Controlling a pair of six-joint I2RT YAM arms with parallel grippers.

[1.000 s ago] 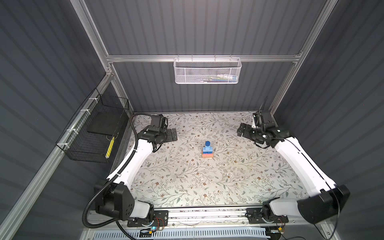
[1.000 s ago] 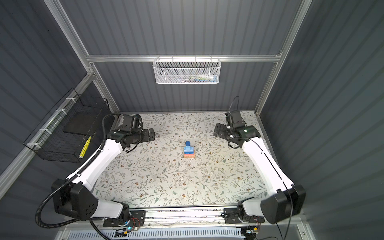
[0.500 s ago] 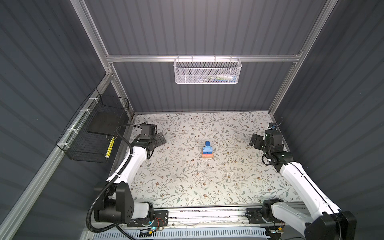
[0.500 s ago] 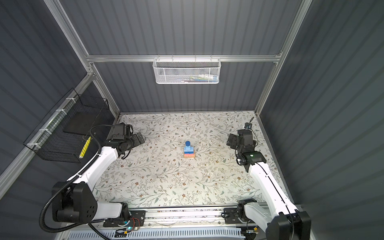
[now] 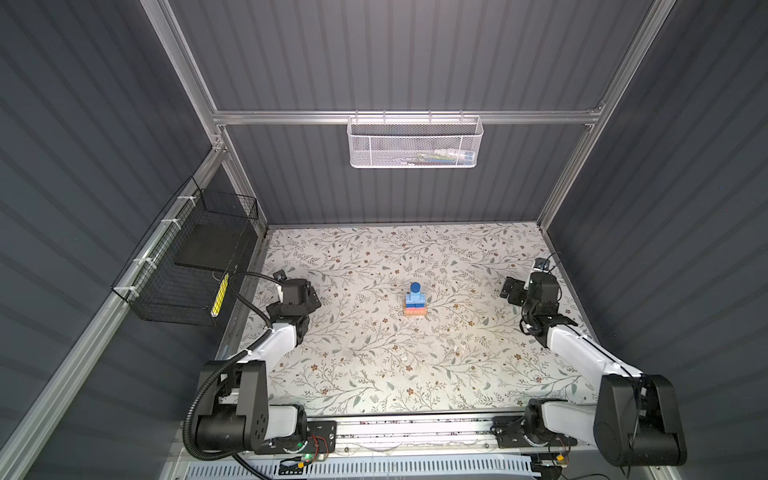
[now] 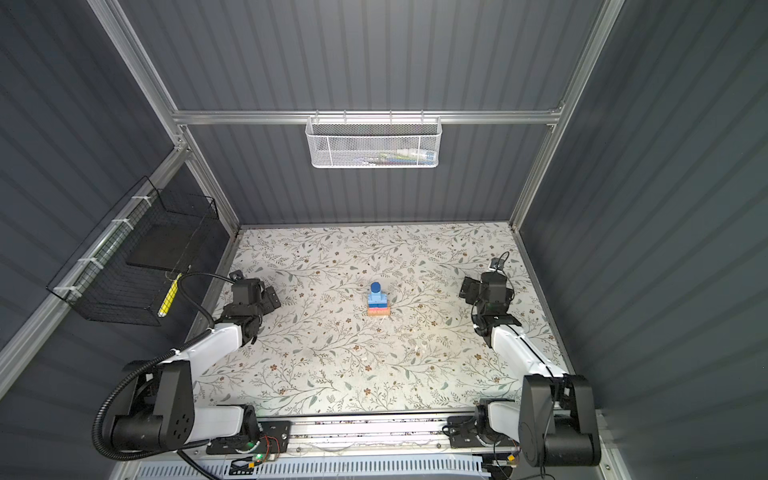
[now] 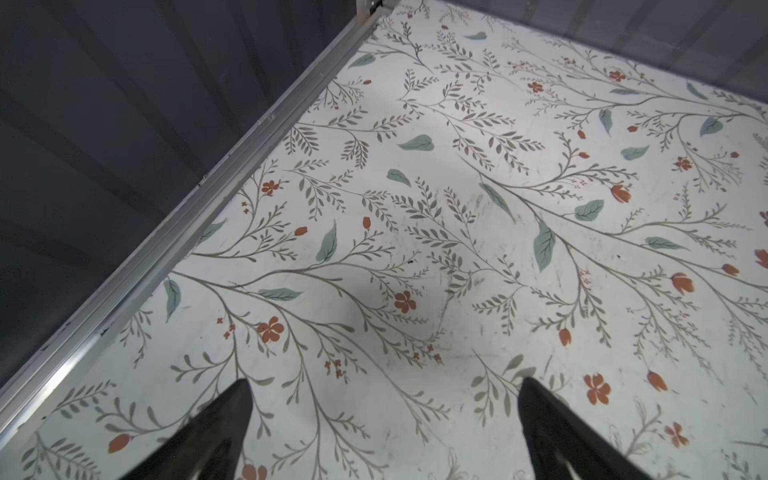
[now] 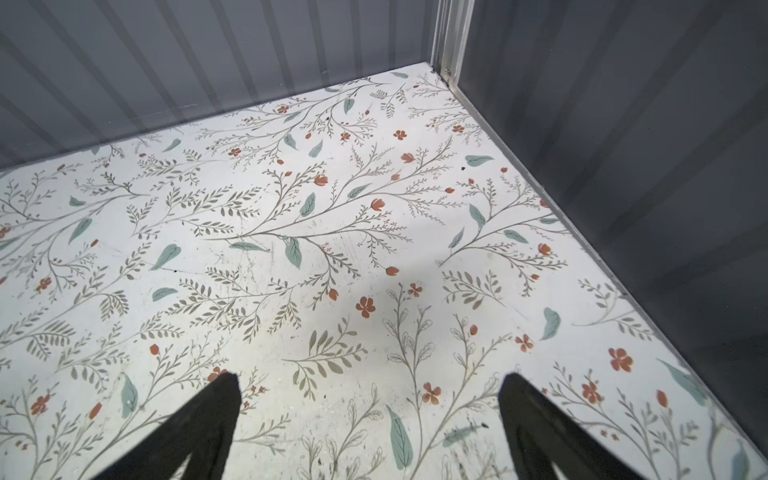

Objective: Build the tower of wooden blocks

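Observation:
The wood block tower (image 5: 414,302) (image 6: 378,301) stands alone at mid-table in both top views: a tan base, a pink bar, blue blocks and a dark blue cylinder on top. My left gripper (image 5: 311,294) (image 6: 271,296) hovers far to the tower's left near the side wall, open and empty. My right gripper (image 5: 512,288) (image 6: 468,288) hovers far to its right, also open and empty. In the left wrist view the left gripper (image 7: 384,386) shows only floral tabletop between its fingers. The right gripper (image 8: 370,382) does the same in the right wrist view. Neither wrist view shows the tower.
A white mesh basket (image 5: 415,145) hangs on the back rail. A black wire basket (image 5: 195,266) hangs on the left wall. The floral table (image 5: 415,365) is bounded by grey walls, with an aluminium rail (image 7: 208,187) close to the left gripper and a corner post (image 8: 451,37) beyond the right one.
Both arms have drawn back from the middle toward their own sides and the table's front. Both grippers stayed open. The tower has not moved.

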